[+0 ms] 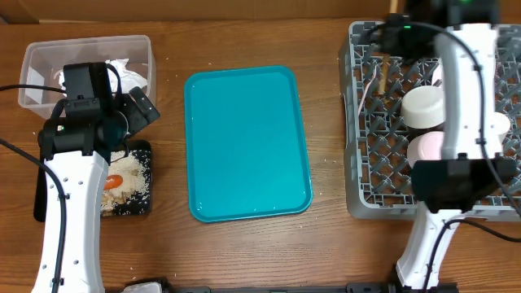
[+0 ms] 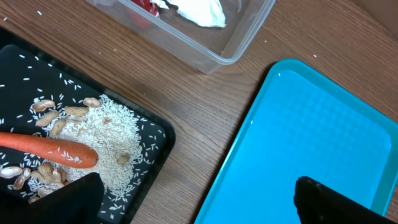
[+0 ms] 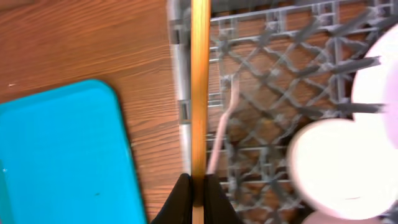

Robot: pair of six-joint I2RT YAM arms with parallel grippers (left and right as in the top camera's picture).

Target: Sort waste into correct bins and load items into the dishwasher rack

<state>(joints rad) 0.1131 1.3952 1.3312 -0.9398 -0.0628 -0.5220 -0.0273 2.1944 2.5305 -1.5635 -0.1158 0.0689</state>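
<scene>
far left, rear of table (image 1: pixel 326 244): clear tub (image 1: pixel 32 57). it holds white crumpled material (image 2: pixel 199 9) and a red bit (image 2: pixel 144 5). the l arm stands over the tub's front edge.

just in front of the tub: black tray (image 2: pixel 18 68), apart from the tub. waste in it:
- rice (image 2: pixel 115 134), a heap in the middle, w/ loose grains across the floor
- nuts (image 2: pixel 62 113), in the rice, around the carrot
- carrot (image 2: pixel 53 149), lying flat on the rice

l gripper (image 2: pixel 196 182): released, fingers wide apart. one finger is over the black tray's corner, the other short of the teal tray.

centre: teal tray (image 1: pixel 248 142), flat on the table, between black tray and rack, touching neither.

right: rack (image 1: pixel 370 175), w/ the r arm reaching across it toward the rear-left corner.

r gripper (image 3: pixel 198 190): clenched on a yellow-brown stick (image 3: pixel 199 87). in the wrist view the stick runs along the rack's left wall.

fork (image 3: pixel 222 124): in the rack, just inside that wall, beside the stick. contact w/ the stick cannot be told.

white bowl (image 3: pixel 339 165): in the rack, right of the fork. a second dish (image 3: pixel 380 68) is behind it, partly out of view.
</scene>
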